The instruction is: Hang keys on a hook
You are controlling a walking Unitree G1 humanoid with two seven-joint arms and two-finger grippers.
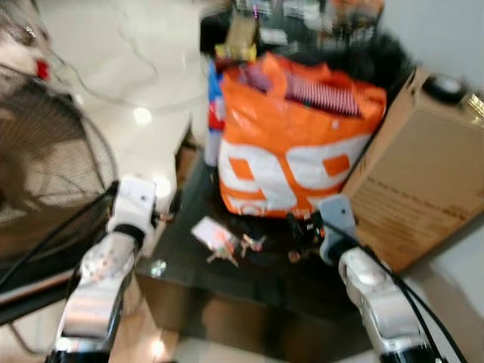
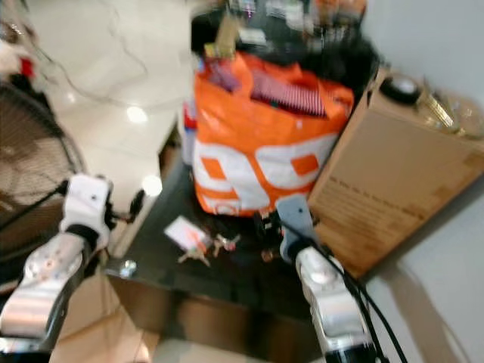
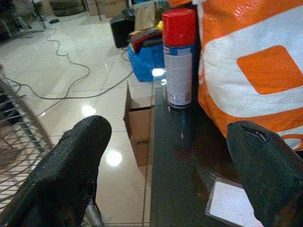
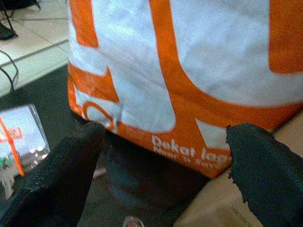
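Lived-in home: shopping bag (image 1: 291, 144), fan (image 1: 41, 166) (tiled floor (image 1: 136, 45)).

You're looking at head views smeared by motion blur, worst toward the far clutter. Lamp glare spots sit on the glossy floor (image 1: 142, 115) at left, and the dark table (image 1: 227, 272) catches small glints. Your wrist views are sharper, though the near black fingers (image 3: 71, 165) stay soft and shadowed.

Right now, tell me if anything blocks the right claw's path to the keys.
Nothing visible does. The keys lie on the dark table before the orange bag, and the open right claw hovers beside them.
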